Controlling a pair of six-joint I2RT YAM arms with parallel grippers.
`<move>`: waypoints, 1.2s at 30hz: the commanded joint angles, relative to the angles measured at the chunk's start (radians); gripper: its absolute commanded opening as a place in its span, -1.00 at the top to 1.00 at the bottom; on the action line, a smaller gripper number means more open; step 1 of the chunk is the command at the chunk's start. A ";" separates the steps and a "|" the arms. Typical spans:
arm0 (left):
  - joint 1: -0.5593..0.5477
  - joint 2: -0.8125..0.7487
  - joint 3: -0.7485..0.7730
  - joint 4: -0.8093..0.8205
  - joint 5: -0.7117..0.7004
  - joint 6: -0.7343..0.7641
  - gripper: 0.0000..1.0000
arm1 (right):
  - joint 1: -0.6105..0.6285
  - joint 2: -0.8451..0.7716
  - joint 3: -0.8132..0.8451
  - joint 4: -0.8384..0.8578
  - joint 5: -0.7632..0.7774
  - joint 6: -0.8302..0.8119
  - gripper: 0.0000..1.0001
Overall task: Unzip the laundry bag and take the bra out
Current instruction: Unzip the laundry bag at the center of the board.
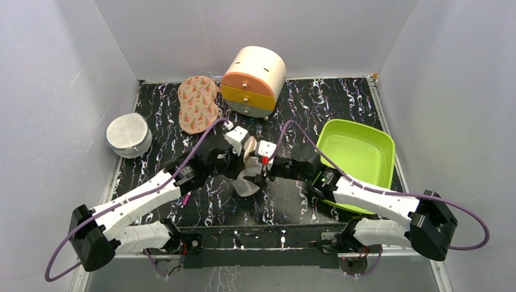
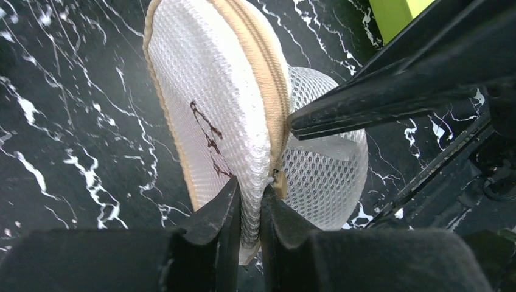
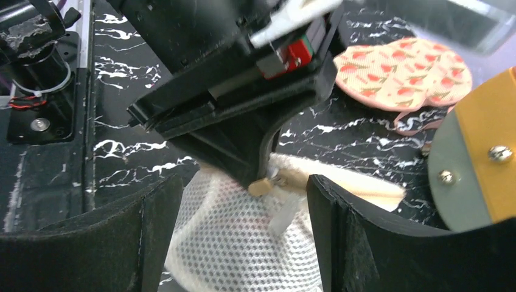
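The laundry bag (image 2: 213, 103), a pale mesh pouch with a beige zip rim, is held up in the air over the middle of the table (image 1: 247, 180). My left gripper (image 2: 249, 198) is shut on the bag's rim, right beside the beige zip pull (image 2: 279, 182). My right gripper (image 3: 244, 184) is open, its fingers astride the bag's mesh dome (image 3: 243, 243), and the zip pull (image 3: 263, 185) hangs just above the gap, touching neither finger. In the top view the two grippers (image 1: 244, 153) (image 1: 261, 165) meet over the bag. The bra is hidden.
A green tray (image 1: 359, 152) lies at the right, partly under my right arm. A round drawer box (image 1: 254, 80) and a carrot-print pad (image 1: 198, 103) stand at the back. A white round mesh case (image 1: 128, 134) sits at the left.
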 commanded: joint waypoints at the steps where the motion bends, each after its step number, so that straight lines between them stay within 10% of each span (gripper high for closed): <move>1: -0.001 0.004 0.008 -0.027 0.020 -0.060 0.65 | 0.013 0.001 -0.045 0.208 0.036 -0.121 -0.44; 20: 0.001 0.037 -0.030 0.067 0.176 -0.054 -0.03 | 0.011 -0.260 -0.346 0.192 0.311 0.253 -0.48; 36: 0.002 0.135 -0.002 0.156 0.384 0.127 0.01 | 0.011 -0.246 -0.374 0.184 0.364 0.290 -0.44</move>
